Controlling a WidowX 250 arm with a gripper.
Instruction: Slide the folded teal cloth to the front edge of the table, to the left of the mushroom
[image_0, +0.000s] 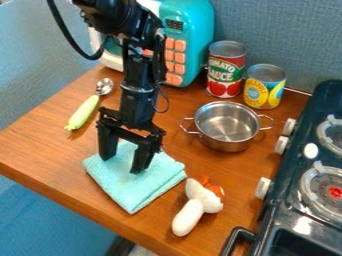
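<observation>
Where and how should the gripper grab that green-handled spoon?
Middle of the green handle, from above, with the fingers either side of its width. The spoon lies flat, and that long, slim handle should suit a pinch.

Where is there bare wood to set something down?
Between green-handled spoon and towel; between pot, white toy and stove. Crowded: red-labelled can, yellow-labelled can and pot together; towel, with claw over it.

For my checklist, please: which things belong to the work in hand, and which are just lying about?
Seemingly in the work: gripper, jaws apart; folded light-blue cloth at them.

Lying about: metal pot, red can, yellow can, green-handled spoon, white toy with orange part, toy microwave, stove.
</observation>
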